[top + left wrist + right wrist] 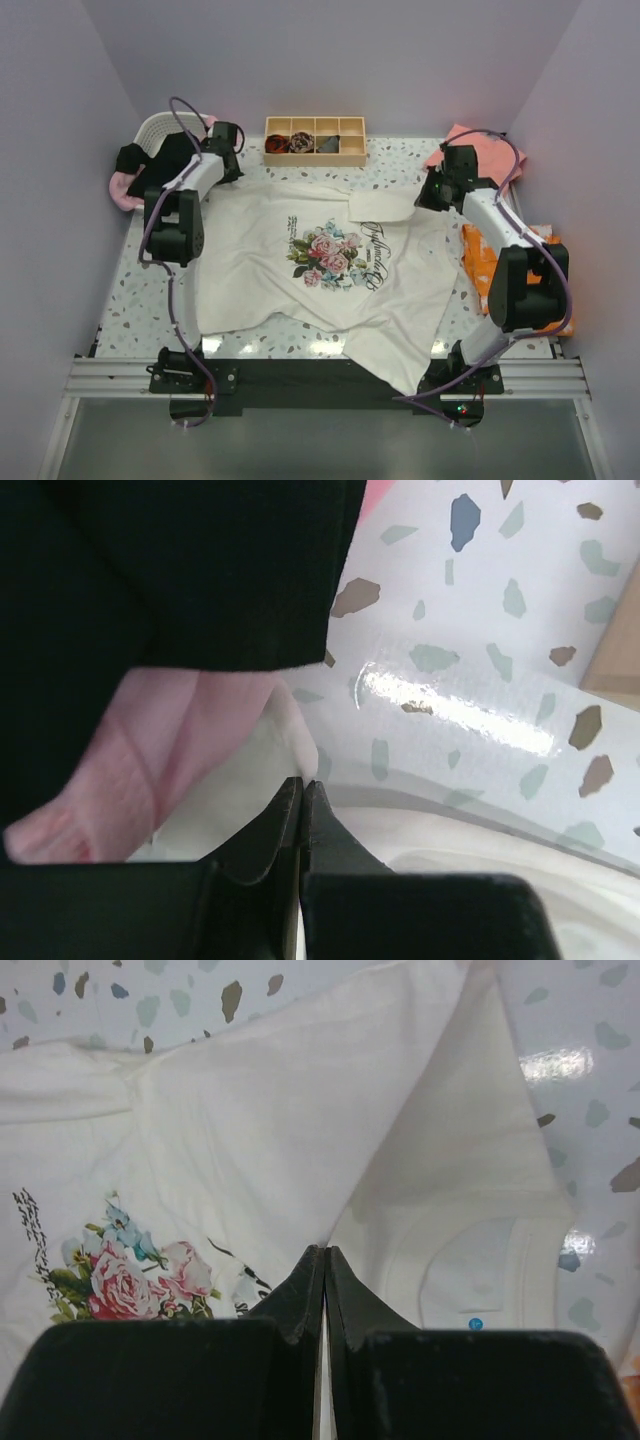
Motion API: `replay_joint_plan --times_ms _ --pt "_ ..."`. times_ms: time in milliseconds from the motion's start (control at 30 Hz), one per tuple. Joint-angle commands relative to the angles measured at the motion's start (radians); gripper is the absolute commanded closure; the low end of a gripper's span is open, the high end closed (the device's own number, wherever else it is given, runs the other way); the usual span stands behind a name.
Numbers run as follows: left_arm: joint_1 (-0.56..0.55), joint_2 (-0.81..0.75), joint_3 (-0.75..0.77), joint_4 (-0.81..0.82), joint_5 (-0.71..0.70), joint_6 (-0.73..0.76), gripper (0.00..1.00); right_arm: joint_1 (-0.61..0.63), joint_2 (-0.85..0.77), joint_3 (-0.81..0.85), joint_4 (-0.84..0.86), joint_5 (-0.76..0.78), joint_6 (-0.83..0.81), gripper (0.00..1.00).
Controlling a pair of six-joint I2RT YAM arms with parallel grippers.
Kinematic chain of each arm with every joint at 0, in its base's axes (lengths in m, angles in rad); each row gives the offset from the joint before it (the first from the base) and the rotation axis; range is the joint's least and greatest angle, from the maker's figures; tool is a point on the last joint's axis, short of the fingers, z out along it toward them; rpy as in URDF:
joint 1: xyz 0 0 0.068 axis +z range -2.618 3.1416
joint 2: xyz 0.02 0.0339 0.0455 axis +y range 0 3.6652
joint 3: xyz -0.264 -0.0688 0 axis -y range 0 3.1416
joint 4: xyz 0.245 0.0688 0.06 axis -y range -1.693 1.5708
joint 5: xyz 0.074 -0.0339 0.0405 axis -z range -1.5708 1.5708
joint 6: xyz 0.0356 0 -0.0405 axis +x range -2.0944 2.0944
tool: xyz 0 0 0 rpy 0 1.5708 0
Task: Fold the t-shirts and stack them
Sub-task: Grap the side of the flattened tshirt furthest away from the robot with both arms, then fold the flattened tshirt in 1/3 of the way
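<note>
The cream-white t-shirt (330,270) with a rose print lies spread face up on the speckled table; its top right part is folded over. My left gripper (230,168) is at its far left corner, jaws shut (302,783) with a bit of white cloth pinched at the tips. At the shirt's far right edge, my right gripper (433,197) is shut (324,1250) on a raised fold of the same shirt (250,1130). Black (150,158) and light pink (122,190) t-shirts spill from the basket at far left. A salmon-pink t-shirt (482,150) lies at far right.
A white basket (160,125) stands in the far left corner. A wooden compartment tray (315,152) with small dark rolled bundles sits at the back centre. An orange patterned cloth (482,262) lies at the right edge. Purple walls close in three sides.
</note>
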Motion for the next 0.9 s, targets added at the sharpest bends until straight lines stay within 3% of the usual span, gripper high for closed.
replay_joint_plan --times_ms 0,400,867 --pt "-0.011 -0.140 -0.041 0.015 -0.029 0.017 1.00 -0.013 -0.071 0.047 -0.080 0.057 -0.055 1.00" --pt "-0.040 -0.203 -0.107 -0.014 -0.049 0.003 1.00 -0.015 -0.151 0.021 -0.165 0.053 -0.076 1.00" --pt "-0.064 -0.471 -0.386 -0.005 -0.138 -0.066 1.00 -0.024 -0.272 -0.048 -0.220 0.157 -0.081 1.00"
